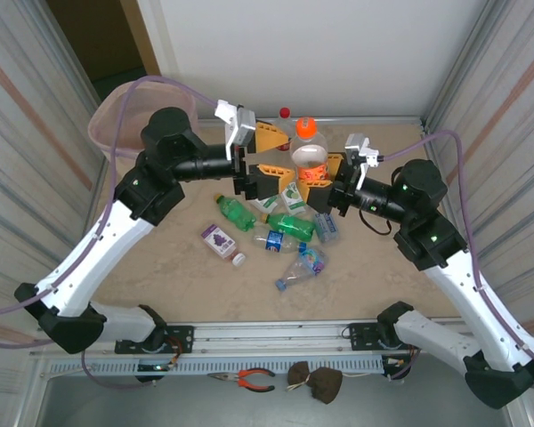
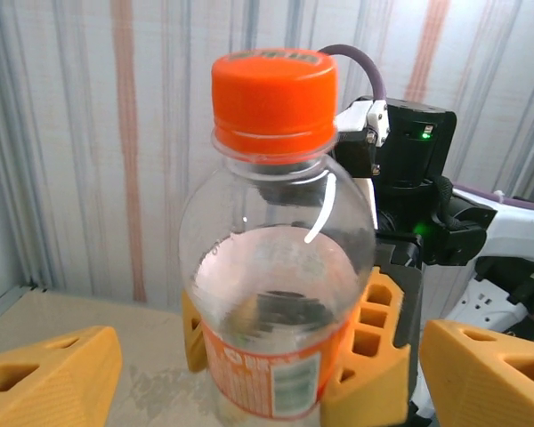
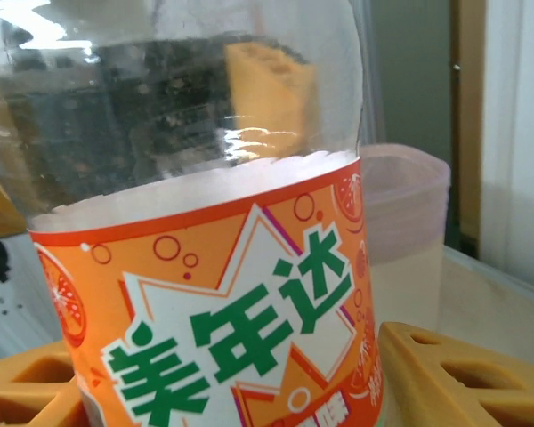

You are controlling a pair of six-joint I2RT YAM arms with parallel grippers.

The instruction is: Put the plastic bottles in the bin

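Note:
A clear plastic bottle point(image 1: 308, 153) with an orange cap point(image 2: 273, 98) and orange label point(image 3: 222, 320) stands upright above the table's back middle. My right gripper point(image 1: 317, 171) is shut on its labelled body, one orange finger point(image 2: 374, 342) on each side. My left gripper point(image 1: 269, 157) faces it from the left, open wide, its fingers point(image 2: 49, 374) apart from the bottle. Several more bottles, green point(image 1: 235, 211) and clear point(image 1: 300, 268), lie on the table below. The pinkish bin point(image 1: 123, 117) stands at the back left, also behind the bottle point(image 3: 405, 209) in the right wrist view.
A red-capped bottle point(image 1: 285, 114) stands by the back wall. Striped walls close in both sides of the table point(image 1: 160, 267). Pliers point(image 1: 249, 380) lie on the ledge in front of the arm bases.

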